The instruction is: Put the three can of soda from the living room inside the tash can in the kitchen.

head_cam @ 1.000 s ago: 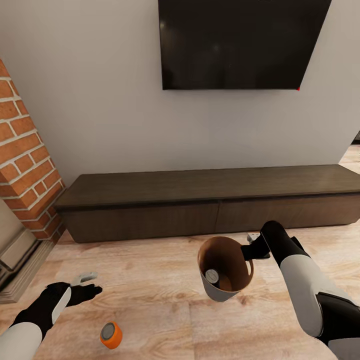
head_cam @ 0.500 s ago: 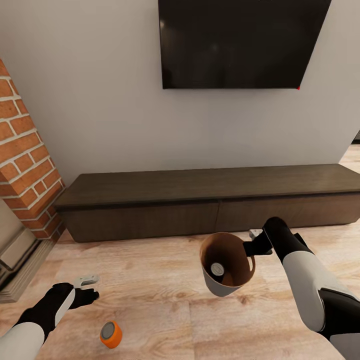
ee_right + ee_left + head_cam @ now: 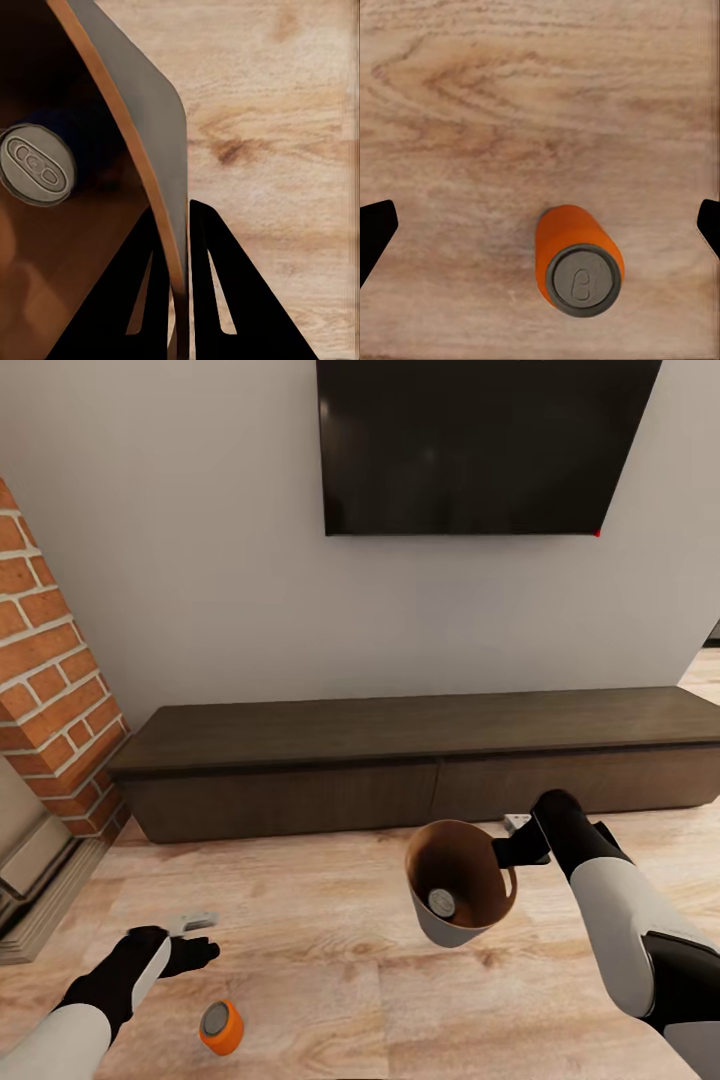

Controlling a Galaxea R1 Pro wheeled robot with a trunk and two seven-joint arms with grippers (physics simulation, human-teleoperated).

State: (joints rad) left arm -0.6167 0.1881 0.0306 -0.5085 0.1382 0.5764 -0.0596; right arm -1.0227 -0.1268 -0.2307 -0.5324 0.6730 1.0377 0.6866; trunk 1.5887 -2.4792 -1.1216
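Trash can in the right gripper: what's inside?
One soda can, dark blue-sided with a silver top, lies inside the trash can, against its brown wall. The near wall covers the rest of the bottom, so more cans can't be ruled out.

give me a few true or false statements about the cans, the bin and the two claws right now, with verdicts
1. The right claw pinches the rim of the trash can. True.
2. The trash can is empty. False: a blue soda can lies inside it.
3. An orange soda can stands on the wood floor near the left arm. True.
4. The left claw is shut on the orange soda can. False: its fingers are wide apart, and the can stands untouched on the floor below them.
5. The trash can sits on the dark cabinet. False: it is held tilted above the floor, in front of the cabinet.
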